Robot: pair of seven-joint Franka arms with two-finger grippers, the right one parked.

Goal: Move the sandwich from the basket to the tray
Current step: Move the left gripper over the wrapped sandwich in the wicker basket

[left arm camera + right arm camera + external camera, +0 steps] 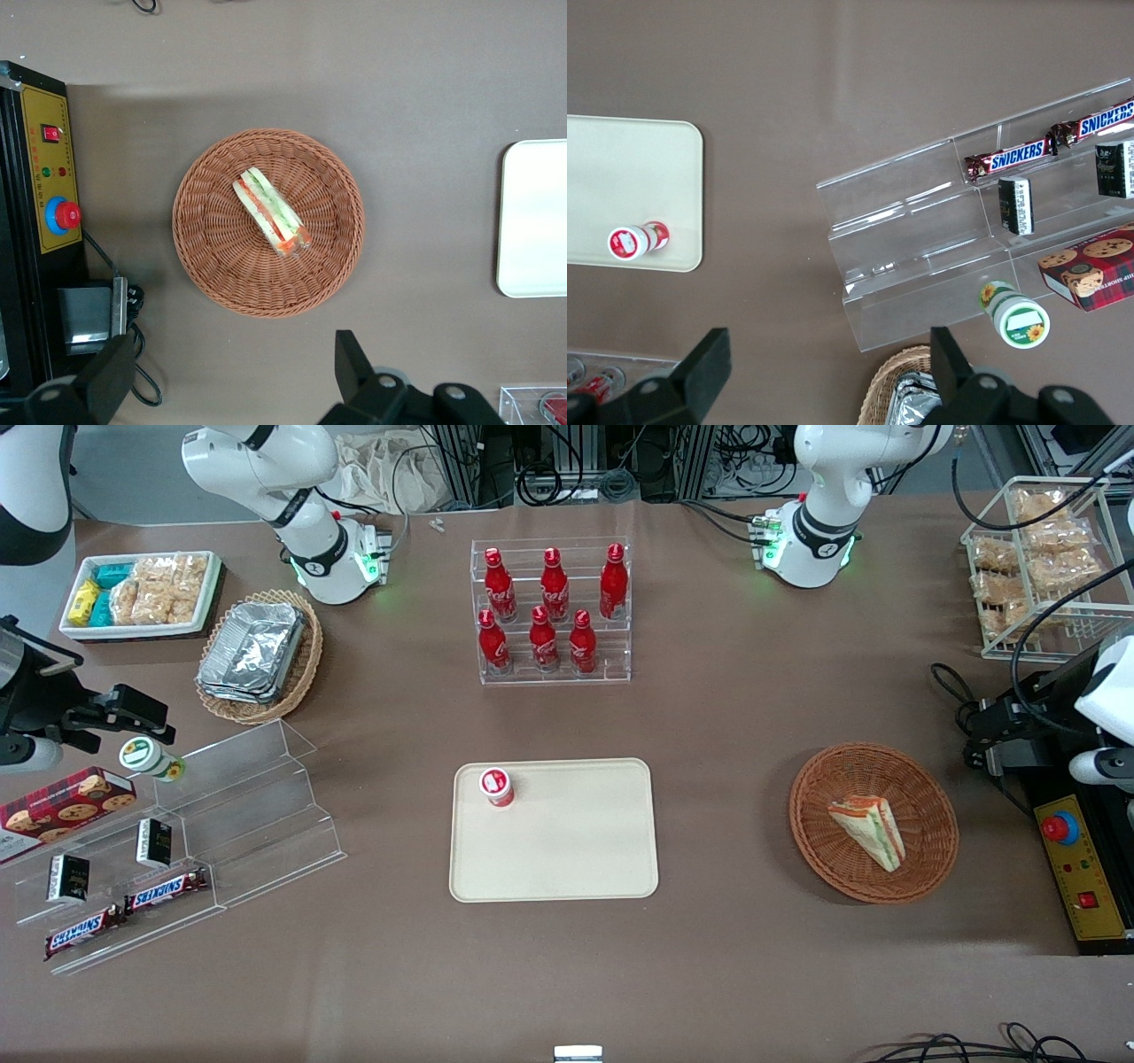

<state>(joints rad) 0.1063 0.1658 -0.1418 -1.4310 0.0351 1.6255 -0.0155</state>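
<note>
Front view is showing me the basket (921, 775) sitting toward the working arm's end of the table, with one sandwich (868, 830) lying in it, a wedge with green and red stripes along its edge. The tray (576, 850) is sitting mid-table, well apart from the basket, carrying one small red cup (497, 786) with a white lid near a corner. Farther from the camera, a clear rack (554, 669) is holding six red bottles (543, 638), three on each step. Toward the parked arm's end I am seeing an oval wicker basket (301, 669) holding a stack of foil containers (252, 651), a white bin (205, 607) of bagged snacks, and a clear stepped stand (266, 815) holding two chocolate bars (164, 890). A wire rack (1085, 615) with more bagged snacks is standing at the working arm's end.

From the left wrist camera I am looking straight down on the sandwich (271, 212), which is lying near the basket's (204, 266) middle. The gripper (235, 376) is hanging above the table just beside the basket's rim, its fingers (354, 363) spread wide and holding nothing.
</note>
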